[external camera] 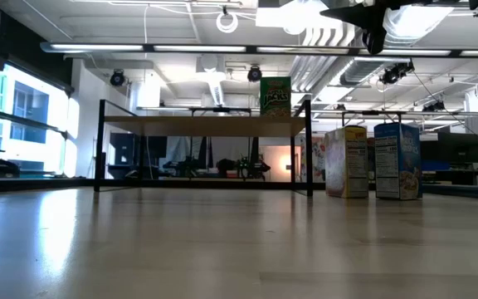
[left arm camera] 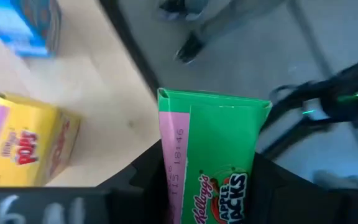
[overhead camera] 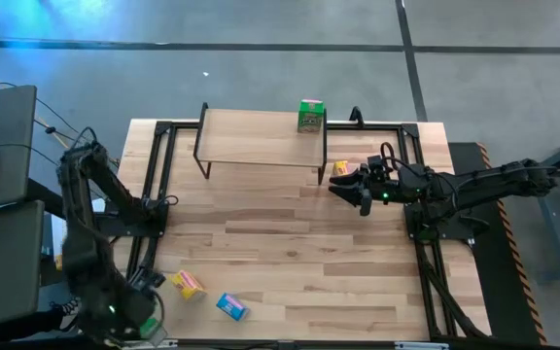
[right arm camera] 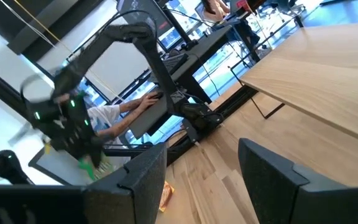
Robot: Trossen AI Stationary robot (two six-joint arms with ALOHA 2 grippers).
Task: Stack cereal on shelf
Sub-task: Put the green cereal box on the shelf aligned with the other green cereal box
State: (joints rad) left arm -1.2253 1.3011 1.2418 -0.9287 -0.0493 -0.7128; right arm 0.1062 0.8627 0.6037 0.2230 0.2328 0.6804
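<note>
Green cardboard tells most of the story: from the high view one green cereal box stands on the back right corner of the shelf, while the left gripper moves above the near left corner of the table, with a yellow box and a blue box lying on the wood just beside it. The right gripper hangs over the table just off the shelf's right end, next to another yellow box. In the low view the shelved green box stands upright on the light wood top, and a yellow box and a blue box stand on the table to the right of the shelf's legs. The left wrist view shows the second green box clamped between the left gripper's dark fingers, its top facing the wrist, with the yellow box and blue box beyond. The right wrist view shows the right gripper's fingers spread apart with nothing between them. I judge the step in hand to be carrying the second green box to the shelf; the next move calls for a long lift across the table and an upright set-down beside or on the first box.
</note>
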